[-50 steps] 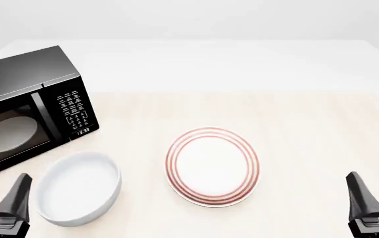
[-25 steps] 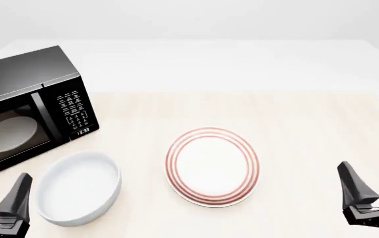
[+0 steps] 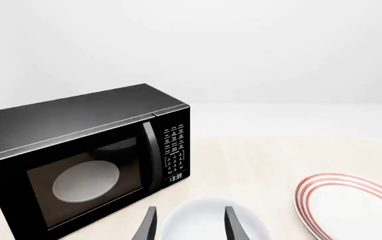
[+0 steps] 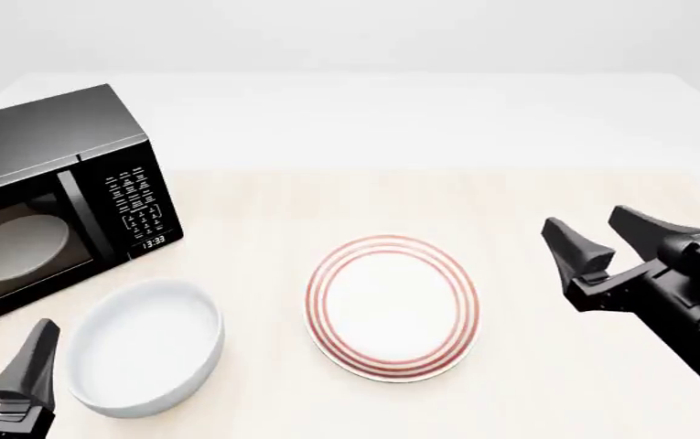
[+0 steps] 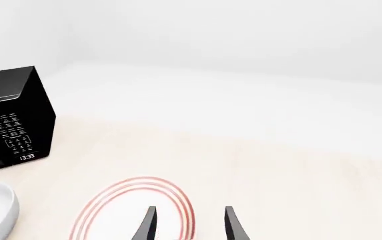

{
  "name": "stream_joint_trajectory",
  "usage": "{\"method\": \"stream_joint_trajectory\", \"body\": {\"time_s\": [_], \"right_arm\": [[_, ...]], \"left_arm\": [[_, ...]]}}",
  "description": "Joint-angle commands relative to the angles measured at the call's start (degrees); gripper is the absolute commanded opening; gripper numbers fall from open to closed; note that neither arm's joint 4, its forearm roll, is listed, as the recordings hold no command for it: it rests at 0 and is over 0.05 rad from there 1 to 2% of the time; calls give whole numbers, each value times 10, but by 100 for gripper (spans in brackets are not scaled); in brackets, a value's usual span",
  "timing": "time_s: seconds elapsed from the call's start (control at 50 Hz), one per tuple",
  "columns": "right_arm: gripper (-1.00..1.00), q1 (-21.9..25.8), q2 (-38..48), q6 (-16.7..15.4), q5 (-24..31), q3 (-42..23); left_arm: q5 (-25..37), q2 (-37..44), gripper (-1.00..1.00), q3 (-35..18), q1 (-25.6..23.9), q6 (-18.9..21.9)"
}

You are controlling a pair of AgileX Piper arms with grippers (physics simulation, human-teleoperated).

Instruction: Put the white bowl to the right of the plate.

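Right gripper (image 4: 604, 240) hangs over the table (image 4: 447, 137) with jaws spread apart, nothing held, fingers aimed leftward toward the plate (image 4: 393, 306). White bowl (image 4: 145, 346) lies well apart from it, far to its left, past the plate. Left gripper (image 3: 187, 227) sits low at the near edge, just beside the bowl's left rim, not touching; its two fingers stand apart and empty, the bowl showing just ahead between them in the left wrist view. Bowl stands upright, mouth up; round, so no long axis. Plain glossy white, deep curved sides, empty inside. Plate lies flat, white with red rings, between bowl and right gripper. Black microwave (image 4: 50, 201) sits behind the bowl, door shut.
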Motion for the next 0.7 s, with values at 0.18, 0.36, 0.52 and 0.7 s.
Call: {"method": "stream_joint_trajectory", "body": {"time_s": [0.18, 0.36, 0.52, 0.7], "right_arm": [[100, 96, 169, 5, 15, -126], [100, 130, 242, -5, 15, -173], [100, 175, 293, -2, 25, -222], [100, 219, 360, -12, 40, -280]], "left_arm": [[0, 0, 100, 0, 0, 0], [0, 0, 100, 0, 0, 0], [0, 0, 100, 0, 0, 0], [0, 0, 100, 0, 0, 0]]}}
